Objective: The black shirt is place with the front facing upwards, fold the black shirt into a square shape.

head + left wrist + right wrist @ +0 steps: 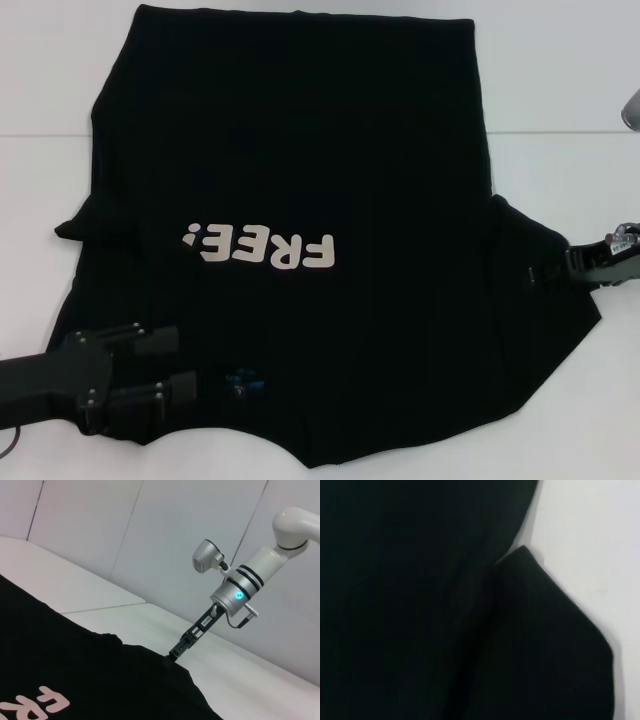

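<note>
The white tabletop (pixel 560 80) carries the black shirt (pixel 300 150) spread over its middle, lettering up, while the left gripper (pixel 185 365) stands with fingers apart at the near collar and the right gripper (pixel 570 262) is open at the right sleeve edge.

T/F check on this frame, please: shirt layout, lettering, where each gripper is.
1. The black shirt lies spread flat with its white lettering facing up. True.
2. The shirt is already folded into a square. False: it is spread open, both sleeves out.
3. The left gripper is at the collar, beside the blue neck label. True.
4. The right gripper is parked away from the shirt. False: it is at the sleeve on the robot's right.
5. The table is dark wood. False: it is white.
</note>
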Available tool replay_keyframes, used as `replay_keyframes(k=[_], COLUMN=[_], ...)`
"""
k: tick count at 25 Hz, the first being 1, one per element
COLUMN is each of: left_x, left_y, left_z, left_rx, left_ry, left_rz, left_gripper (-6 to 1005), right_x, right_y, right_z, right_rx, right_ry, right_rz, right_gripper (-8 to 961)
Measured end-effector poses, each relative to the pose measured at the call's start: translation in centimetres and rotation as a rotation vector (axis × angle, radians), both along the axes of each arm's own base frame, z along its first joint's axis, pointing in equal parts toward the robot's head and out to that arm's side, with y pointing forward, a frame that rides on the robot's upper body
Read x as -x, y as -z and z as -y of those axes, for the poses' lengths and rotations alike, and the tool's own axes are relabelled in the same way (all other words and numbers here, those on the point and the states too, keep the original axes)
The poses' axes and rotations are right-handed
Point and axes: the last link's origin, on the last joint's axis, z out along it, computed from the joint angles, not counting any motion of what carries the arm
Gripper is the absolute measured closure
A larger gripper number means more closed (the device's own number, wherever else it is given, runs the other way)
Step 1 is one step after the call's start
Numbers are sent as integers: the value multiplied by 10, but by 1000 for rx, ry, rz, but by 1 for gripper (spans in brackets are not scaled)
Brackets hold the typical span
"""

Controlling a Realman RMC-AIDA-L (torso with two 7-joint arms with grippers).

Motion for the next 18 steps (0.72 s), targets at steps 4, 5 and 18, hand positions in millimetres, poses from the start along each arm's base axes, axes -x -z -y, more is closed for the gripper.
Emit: replay_keyframes(k=[4, 5, 18], left_x=[0, 0, 0], left_y=[0, 0, 0], left_z=[0, -1, -1], left_rx=[-2, -2, -5], left_ry=[-1, -1, -2], left_rz=[-2, -3, 1], left_gripper=[264, 264, 266], right_x=[7, 8, 11], right_y=[3, 3, 3], right_z=[2, 2, 0], right_rx=[27, 27, 53], right_ry=[-18, -20, -48], right_rz=[-49, -55, -9], right_gripper=[102, 106, 136])
